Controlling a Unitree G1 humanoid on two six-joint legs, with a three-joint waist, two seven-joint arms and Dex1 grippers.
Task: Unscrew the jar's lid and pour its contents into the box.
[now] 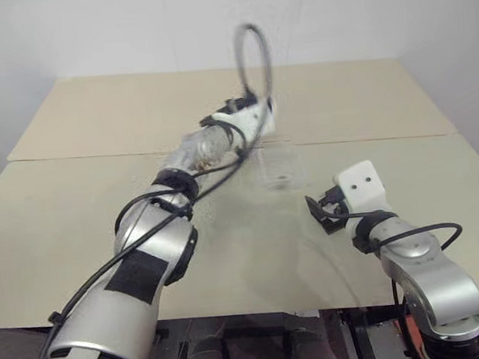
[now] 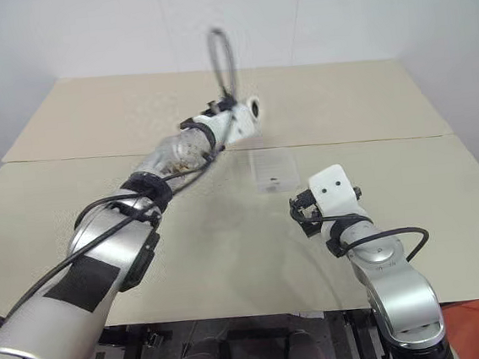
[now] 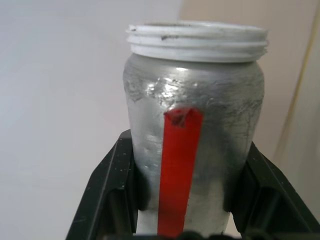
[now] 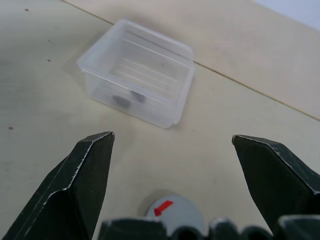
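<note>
The silvery jar has a red strip down its side and a bare white threaded rim. My left gripper is shut on its body, one black finger on each side. In the eye views that left gripper hangs in the air to the left of the clear box. The box stands on the table with two small dark pieces inside. My right gripper is open, low over the table in front of the box. Under it, between its fingers, lies the grey lid with a red arrow on it.
Two beige tabletops meet at a seam running behind the box. A black cable loop stands up from my left wrist. A pale wall rises behind the table's far edge.
</note>
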